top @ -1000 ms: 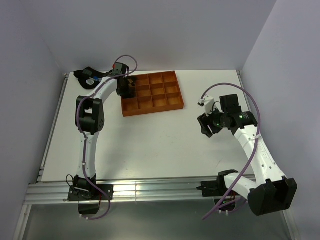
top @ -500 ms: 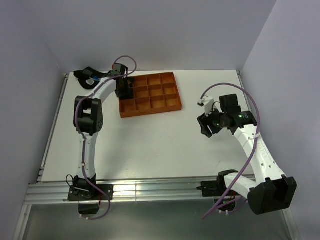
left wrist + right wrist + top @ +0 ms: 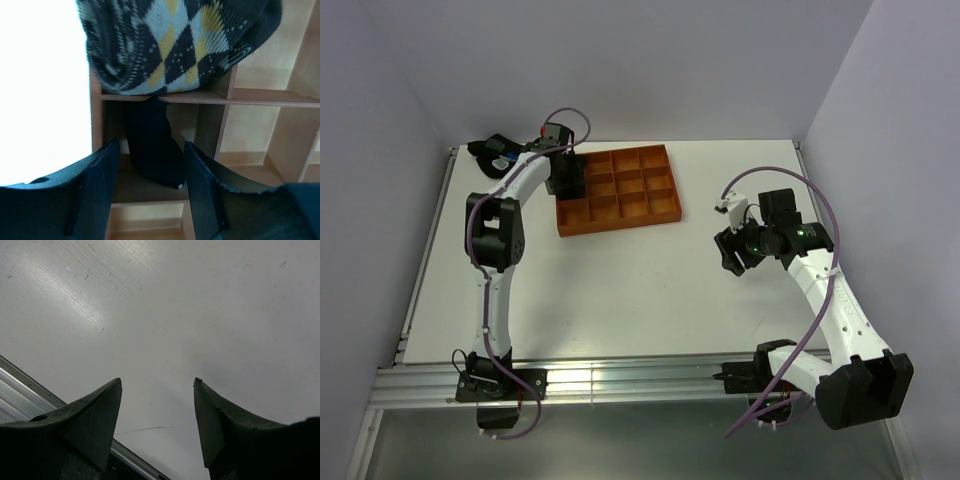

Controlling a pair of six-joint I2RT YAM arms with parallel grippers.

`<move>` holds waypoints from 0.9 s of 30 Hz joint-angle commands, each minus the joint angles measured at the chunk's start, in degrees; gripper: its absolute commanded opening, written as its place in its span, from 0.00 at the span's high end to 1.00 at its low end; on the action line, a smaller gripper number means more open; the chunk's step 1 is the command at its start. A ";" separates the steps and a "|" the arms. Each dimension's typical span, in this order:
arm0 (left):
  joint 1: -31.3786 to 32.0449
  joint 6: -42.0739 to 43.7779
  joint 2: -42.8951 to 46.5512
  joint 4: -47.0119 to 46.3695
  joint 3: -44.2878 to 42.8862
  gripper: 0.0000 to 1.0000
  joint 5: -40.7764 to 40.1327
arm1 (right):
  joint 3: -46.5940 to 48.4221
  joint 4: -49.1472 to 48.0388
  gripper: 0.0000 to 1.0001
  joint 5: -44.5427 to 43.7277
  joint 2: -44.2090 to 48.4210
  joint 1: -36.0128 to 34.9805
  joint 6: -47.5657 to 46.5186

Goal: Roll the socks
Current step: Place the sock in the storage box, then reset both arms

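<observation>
left arm (image 3: 525, 178) stretched over tray (image 3: 620, 222), jaws parted astride black sock (image 3: 152, 145), maybe loose; right jaws wide.

The top view looks down from behind over the whole table (image 3: 620, 290); both wrist views look down, close. The left wrist view shares the orange tray (image 3: 642, 186) with it.

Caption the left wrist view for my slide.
Open left claw over a black sock and an argyle sock in the tray.
</observation>
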State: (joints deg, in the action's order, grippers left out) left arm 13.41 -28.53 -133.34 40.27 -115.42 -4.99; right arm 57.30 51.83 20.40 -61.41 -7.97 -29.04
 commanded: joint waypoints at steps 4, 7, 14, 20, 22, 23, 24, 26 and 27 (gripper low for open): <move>-0.31 -0.91 6.86 -0.54 -0.86 0.41 -1.34 | -0.17 -1.30 0.33 0.16 0.32 0.41 0.03; 0.13 -0.73 8.79 -1.07 -0.51 0.41 -0.81 | -0.26 -1.47 0.33 0.34 0.24 0.41 0.38; 2.58 -0.56 18.79 -0.19 2.73 0.43 -0.64 | 1.59 -2.09 0.32 0.78 0.76 0.32 2.67; 8.11 0.94 34.24 -1.07 14.76 0.43 -1.95 | 1.41 -5.07 0.29 -0.10 3.13 0.41 5.39; 11.19 1.20 38.74 -2.73 21.68 0.43 -3.26 | 0.89 -6.21 0.26 0.07 4.01 0.41 6.35; 12.51 1.29 43.38 -3.44 24.16 0.44 -3.79 | 0.62 -6.57 0.26 0.16 5.23 0.41 6.62; 15.30 1.20 45.77 -4.40 26.53 0.44 -4.58 | 0.36 -7.44 0.23 0.42 6.03 0.41 6.97; 18.22 1.46 53.13 -7.83 34.18 0.44 -5.38 | -0.69 -8.41 0.20 0.34 8.57 0.41 7.85; 20.49 1.20 55.70 -9.23 36.73 0.44 -5.38 | -1.04 -9.29 0.18 0.34 9.37 0.41 8.12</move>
State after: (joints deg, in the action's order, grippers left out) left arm 29.93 -28.12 -84.99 35.59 -84.95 -8.19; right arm 57.01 46.89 20.60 -55.96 -7.97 -23.09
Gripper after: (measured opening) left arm 0.566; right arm 0.808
